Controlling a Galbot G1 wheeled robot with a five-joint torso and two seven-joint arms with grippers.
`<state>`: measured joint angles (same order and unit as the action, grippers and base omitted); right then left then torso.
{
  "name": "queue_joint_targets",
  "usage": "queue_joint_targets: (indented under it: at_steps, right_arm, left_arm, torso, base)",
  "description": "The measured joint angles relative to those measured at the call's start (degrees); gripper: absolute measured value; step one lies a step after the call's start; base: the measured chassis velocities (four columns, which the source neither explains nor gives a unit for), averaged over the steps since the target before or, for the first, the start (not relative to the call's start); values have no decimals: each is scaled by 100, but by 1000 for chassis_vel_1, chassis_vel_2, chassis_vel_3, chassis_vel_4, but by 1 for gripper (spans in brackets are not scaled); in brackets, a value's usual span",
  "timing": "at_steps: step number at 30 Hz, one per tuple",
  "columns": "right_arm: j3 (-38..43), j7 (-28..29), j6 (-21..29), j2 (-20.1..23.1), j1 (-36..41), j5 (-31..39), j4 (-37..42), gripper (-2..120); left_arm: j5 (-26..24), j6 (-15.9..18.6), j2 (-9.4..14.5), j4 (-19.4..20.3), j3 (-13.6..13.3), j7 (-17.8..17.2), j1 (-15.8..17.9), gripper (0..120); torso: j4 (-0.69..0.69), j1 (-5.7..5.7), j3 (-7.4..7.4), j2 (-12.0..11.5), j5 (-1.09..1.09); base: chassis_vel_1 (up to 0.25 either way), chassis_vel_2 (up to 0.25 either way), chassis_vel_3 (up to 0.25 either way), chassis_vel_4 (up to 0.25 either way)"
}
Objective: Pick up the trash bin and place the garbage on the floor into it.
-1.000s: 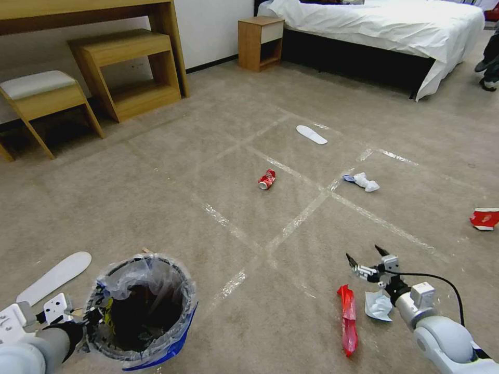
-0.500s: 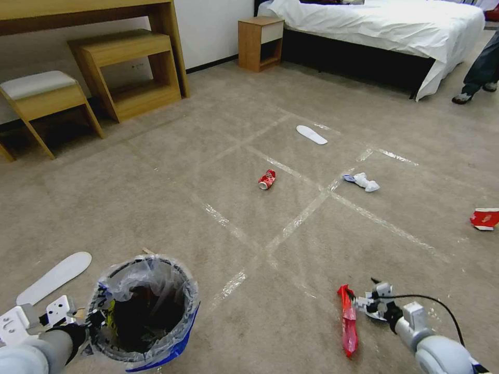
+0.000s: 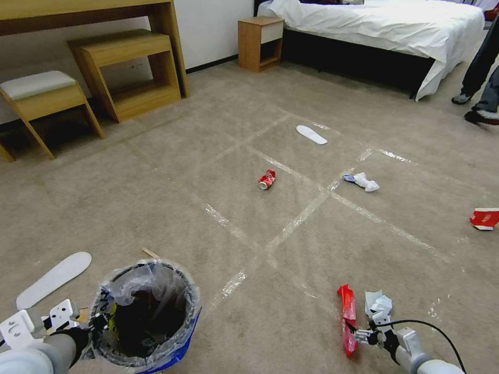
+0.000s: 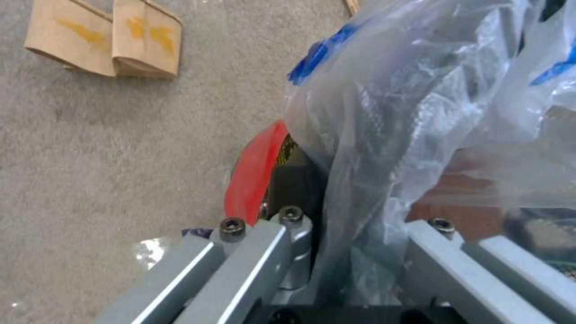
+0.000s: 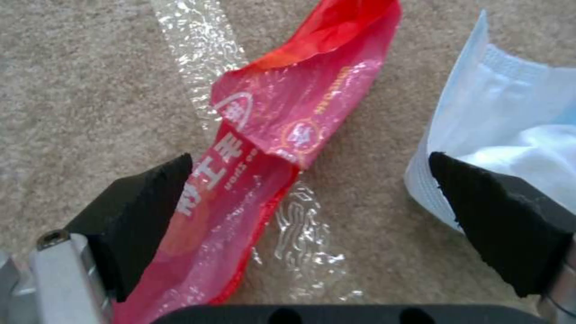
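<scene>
The trash bin (image 3: 145, 317), lined with a clear bag, hangs at the lower left with my left gripper (image 3: 88, 327) shut on its rim; the left wrist view shows its fingers (image 4: 264, 252) clamping bag and red wall (image 4: 252, 175). My right gripper (image 3: 366, 330) is down at the floor (image 3: 291, 249), open. Its pads (image 5: 150, 202) straddle part of the red wrapper (image 5: 282, 148), with a crumpled white face mask beside the other pad. More garbage lies around: a crushed can (image 3: 266, 179), two insoles (image 3: 311, 134) (image 3: 53, 278), white paper (image 3: 362, 181), a carton (image 3: 484, 218), a stick (image 3: 151, 253), cardboard (image 4: 102, 40).
A stool (image 3: 41, 98) and wooden shelf unit (image 3: 127, 72) stand at the far left, a nightstand (image 3: 260, 41) and bed (image 3: 384, 31) at the back. A person's legs (image 3: 481, 78) are at the right edge. Open carpet lies between.
My right gripper has dropped and drawn back toward me, from above the white face mask down to the red wrapper. The bin sits slightly lower. The person's legs have moved.
</scene>
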<state>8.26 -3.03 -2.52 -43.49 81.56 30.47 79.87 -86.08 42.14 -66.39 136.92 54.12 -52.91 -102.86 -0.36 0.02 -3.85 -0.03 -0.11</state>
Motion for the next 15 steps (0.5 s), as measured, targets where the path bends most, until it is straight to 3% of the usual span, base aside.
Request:
queue_joint_targets:
  at_steps: [15]
  right_arm:
    - [-32,-116,-53,-233,-179,80,18,100]
  left_arm:
    - [65,0,-12,33,-25,13,-67,0]
  torso:
    - [1,0,0,0,-1]
  base:
    - [0,0,0,0]
